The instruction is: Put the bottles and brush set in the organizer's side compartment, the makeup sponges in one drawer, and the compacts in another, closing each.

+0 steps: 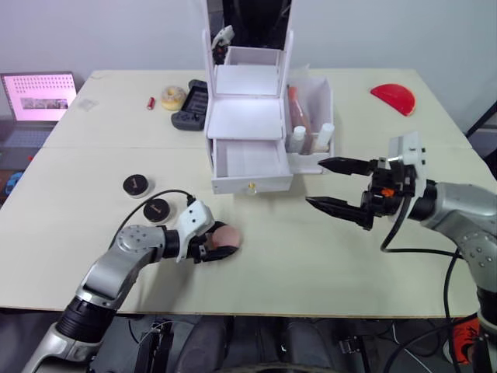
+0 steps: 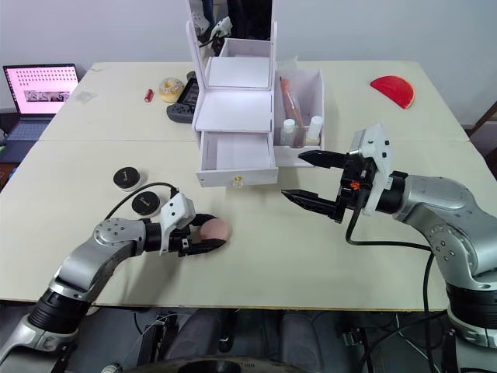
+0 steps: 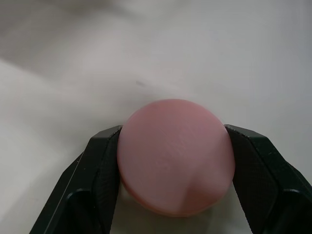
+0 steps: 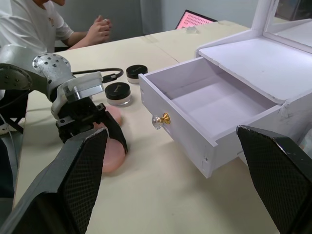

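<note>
A pink makeup sponge (image 3: 175, 156) is gripped between the two black fingers of the left gripper (image 1: 211, 247), one finger pressed against each side of it; the sponge is seen resting low on the pale tabletop (image 1: 311, 256), toward the robot's left and nearer the front edge than the organizer. Just beside the left arm, two round black compacts (image 1: 137, 185) are lying on the table, a little apart from each other and untouched. The white organizer (image 1: 247, 124) is standing at the middle of the table, its lowest drawer (image 1: 250, 165) pulled out, open and bare inside, with a small gold knob (image 4: 161, 120) on its front. In the side compartment (image 1: 320, 105) on the organizer's right, two white-capped bottles (image 1: 298, 138) are seen upright, with a longer reddish item leaning behind them. The right gripper (image 1: 338, 185) is held above the table just to the right of the open drawer, its fingers spread wide and nothing between them. Farther back on the left, a black handheld device (image 1: 191, 105), a yellowish ring-shaped object (image 1: 172, 97) and a small red item (image 1: 151, 102) are noted; a red half-round object (image 1: 393, 97) is lying near the far right corner. A laptop (image 1: 39, 98) with a lit screen is placed off the table's left edge. In the right wrist view, a person's clasped hands (image 4: 99, 28) are seen beyond the table.
</note>
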Controlling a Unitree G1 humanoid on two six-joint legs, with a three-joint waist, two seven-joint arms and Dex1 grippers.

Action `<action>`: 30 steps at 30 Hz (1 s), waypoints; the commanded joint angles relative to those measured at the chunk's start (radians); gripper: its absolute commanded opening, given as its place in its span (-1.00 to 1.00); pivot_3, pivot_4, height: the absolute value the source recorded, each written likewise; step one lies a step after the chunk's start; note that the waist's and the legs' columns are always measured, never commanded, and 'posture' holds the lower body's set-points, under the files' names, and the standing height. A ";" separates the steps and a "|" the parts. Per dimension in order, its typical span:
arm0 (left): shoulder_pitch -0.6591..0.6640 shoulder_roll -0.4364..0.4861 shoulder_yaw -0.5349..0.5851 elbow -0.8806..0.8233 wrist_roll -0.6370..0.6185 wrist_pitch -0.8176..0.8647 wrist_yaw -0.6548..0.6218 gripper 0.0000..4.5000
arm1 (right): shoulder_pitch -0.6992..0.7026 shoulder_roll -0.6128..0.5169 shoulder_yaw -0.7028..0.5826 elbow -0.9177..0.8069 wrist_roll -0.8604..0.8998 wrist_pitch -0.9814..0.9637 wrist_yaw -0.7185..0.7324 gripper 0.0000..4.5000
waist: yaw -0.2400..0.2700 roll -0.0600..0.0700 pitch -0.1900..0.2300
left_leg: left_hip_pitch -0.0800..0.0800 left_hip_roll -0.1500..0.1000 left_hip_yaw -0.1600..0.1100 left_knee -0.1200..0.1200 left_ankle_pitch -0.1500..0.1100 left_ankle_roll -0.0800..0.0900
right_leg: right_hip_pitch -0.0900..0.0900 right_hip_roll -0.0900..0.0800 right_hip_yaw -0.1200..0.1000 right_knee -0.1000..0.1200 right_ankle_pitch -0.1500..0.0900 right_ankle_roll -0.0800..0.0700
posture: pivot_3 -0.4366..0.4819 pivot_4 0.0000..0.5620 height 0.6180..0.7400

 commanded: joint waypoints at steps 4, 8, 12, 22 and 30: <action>-0.063 0.129 0.174 -0.185 -0.230 0.116 -0.126 0.18 | -0.023 0.011 0.002 0.002 -0.011 -0.022 -0.006 1.00 | -0.001 0.000 0.000 | 0.000 0.000 -0.001 0.000 0.000 0.000 | 0.000 0.000 0.000 0.000 0.000 0.000 | -0.05 -0.47 1.00; -0.129 0.225 0.245 -0.208 -0.357 0.207 -0.196 0.18 | -0.032 0.024 0.015 0.012 -0.026 -0.027 -0.005 1.00 | -0.003 0.000 0.000 | 0.000 0.000 -0.001 0.000 0.000 0.000 | 0.000 0.000 -0.001 0.000 0.000 0.000 | -0.05 -0.47 1.00; -0.295 0.286 0.293 -0.140 -0.446 0.269 -0.249 0.18 | -0.039 0.041 0.030 0.022 -0.048 -0.042 -0.004 1.00 | -0.001 -0.001 0.001 | 0.000 0.000 -0.001 0.000 0.000 0.000 | 0.000 0.003 -0.002 0.001 0.000 0.000 | -0.05 -0.47 1.00; -0.651 0.149 0.140 0.308 -0.206 0.084 -0.238 0.18 | -0.037 0.071 0.048 0.006 -0.071 -0.064 -0.023 1.00 | -0.010 -0.001 0.001 | 0.000 0.000 -0.001 0.000 0.001 -0.001 | 0.000 0.004 -0.002 0.001 0.001 0.001 | -0.05 -0.47 1.00; -0.720 0.011 0.082 0.519 -0.087 -0.067 -0.269 0.18 | -0.003 0.081 0.047 -0.044 -0.067 -0.055 -0.065 1.00 | -0.029 -0.001 0.001 | 0.000 0.000 -0.002 0.000 0.001 -0.001 | 0.000 0.004 -0.001 0.002 0.002 0.003 | -0.05 -0.47 1.00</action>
